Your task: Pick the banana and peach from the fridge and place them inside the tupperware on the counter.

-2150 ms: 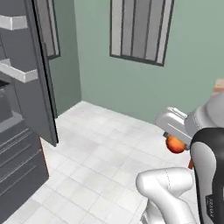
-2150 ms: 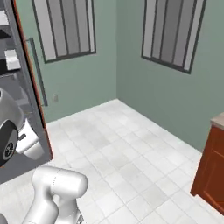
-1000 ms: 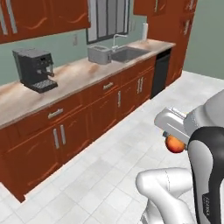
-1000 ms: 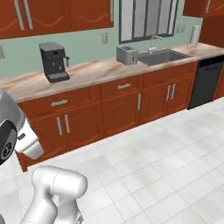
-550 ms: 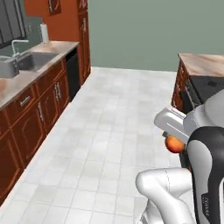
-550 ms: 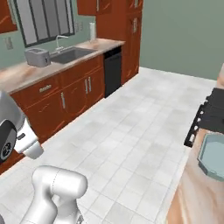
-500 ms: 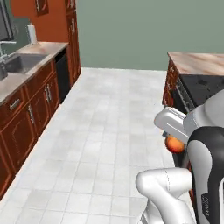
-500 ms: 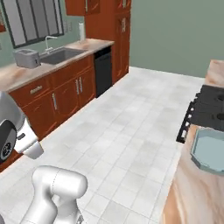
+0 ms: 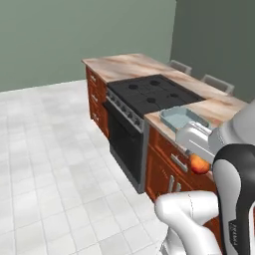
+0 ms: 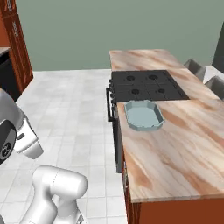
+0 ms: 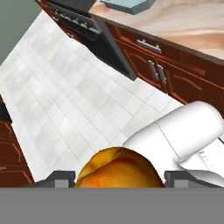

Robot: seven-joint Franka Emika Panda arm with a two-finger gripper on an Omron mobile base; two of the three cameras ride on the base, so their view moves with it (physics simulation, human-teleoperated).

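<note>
Risk, drop in transit: we judge the peach (image 11: 119,168) could slip free while the arm carries it toward the counter (image 10: 175,144), since a round fruit offers the pads little flat surface and we cannot confirm how firmly it is pinched.
Risk, overshoot: we note the tupperware (image 10: 143,114) sits just beside the black stovetop (image 10: 146,85); a release too far that way would, in our judgement, leave the fruit on the burners or rolling off the stone.
Risk, collision: we see the counter edge and cabinet fronts (image 11: 168,70) between hand and tray, so a low approach could clip them.
Gripper (image 11: 118,176): we see its two dark tips flanking the peach at the bottom of the hand view, closed about the fruit and touching it on both sides.
Peach, side view: we find it as an orange ball (image 9: 199,164) under the white wrist, held off the floor, near the cabinet front below the tray.
Tupperware contents: we see nothing inside it.
Banana: we cannot locate it here.
</note>
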